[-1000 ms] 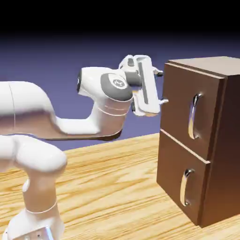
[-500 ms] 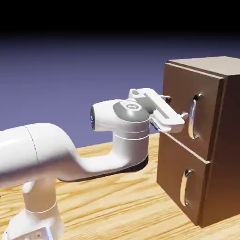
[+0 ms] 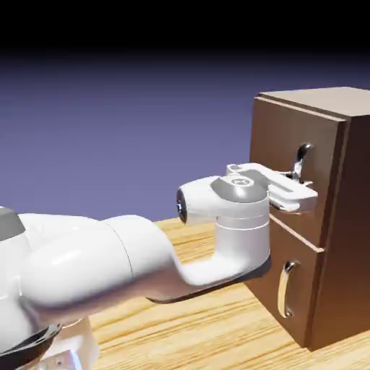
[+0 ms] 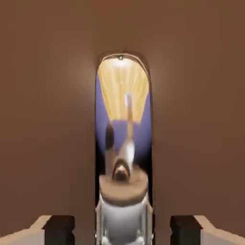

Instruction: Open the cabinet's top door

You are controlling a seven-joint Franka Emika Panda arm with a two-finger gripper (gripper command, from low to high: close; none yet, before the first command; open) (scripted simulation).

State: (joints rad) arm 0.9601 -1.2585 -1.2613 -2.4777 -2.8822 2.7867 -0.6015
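Cabinet at the exterior view's right; top door looks shut. My gripper is open at its handle. Risk: thin, curved bar, so fingers may slide off if I pull off-axis. Only the hand view shows the handle centred between the fingers.

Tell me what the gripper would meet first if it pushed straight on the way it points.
The top door's silver handle: the gripper already sits at it with jaws open, so only the top door panel lies behind; depth looks very short.
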